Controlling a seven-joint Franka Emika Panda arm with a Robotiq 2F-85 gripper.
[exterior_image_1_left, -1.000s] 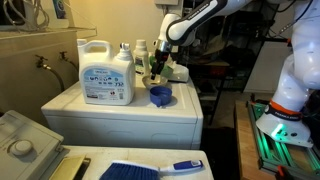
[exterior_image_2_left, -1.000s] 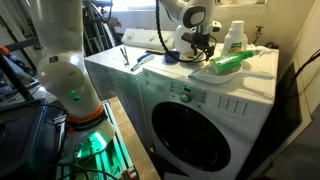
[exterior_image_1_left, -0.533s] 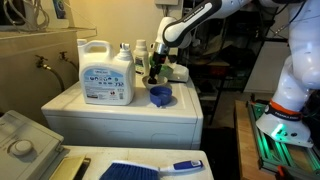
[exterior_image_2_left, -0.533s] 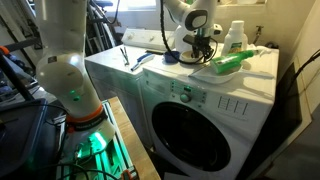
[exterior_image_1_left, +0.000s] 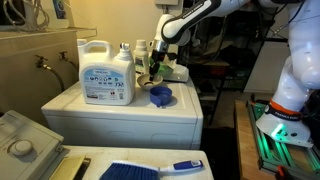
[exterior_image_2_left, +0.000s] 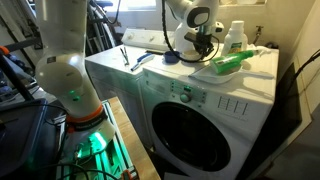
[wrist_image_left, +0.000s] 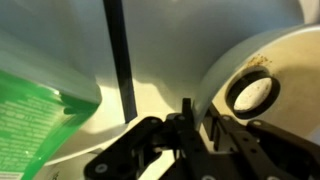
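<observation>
My gripper (wrist_image_left: 200, 128) hangs low over the back of a washing machine top (exterior_image_1_left: 100, 112), in both exterior views (exterior_image_2_left: 201, 48). Seen from the wrist, its two dark fingers (wrist_image_left: 188, 118) stand close together, with the thin edge of a white rounded container (wrist_image_left: 260, 60) pinched between them. That container has a dark ring inside on its bottom. A green bottle (wrist_image_left: 40, 110) lies just to the side, and in an exterior view it rests on a white dish (exterior_image_2_left: 228, 62). A blue cup (exterior_image_1_left: 160, 96) stands close in front of the gripper.
A large white detergent jug (exterior_image_1_left: 106, 73) and small bottles (exterior_image_1_left: 125, 52) stand on the washer top. A white bottle (exterior_image_2_left: 235, 38) is behind the green one. A blue brush (exterior_image_1_left: 150, 169) lies on a lower surface in front. The robot's base (exterior_image_2_left: 79, 141) stands beside the washer.
The fingers have drawn together from wide open onto the white container's edge. The arm has stayed almost in place.
</observation>
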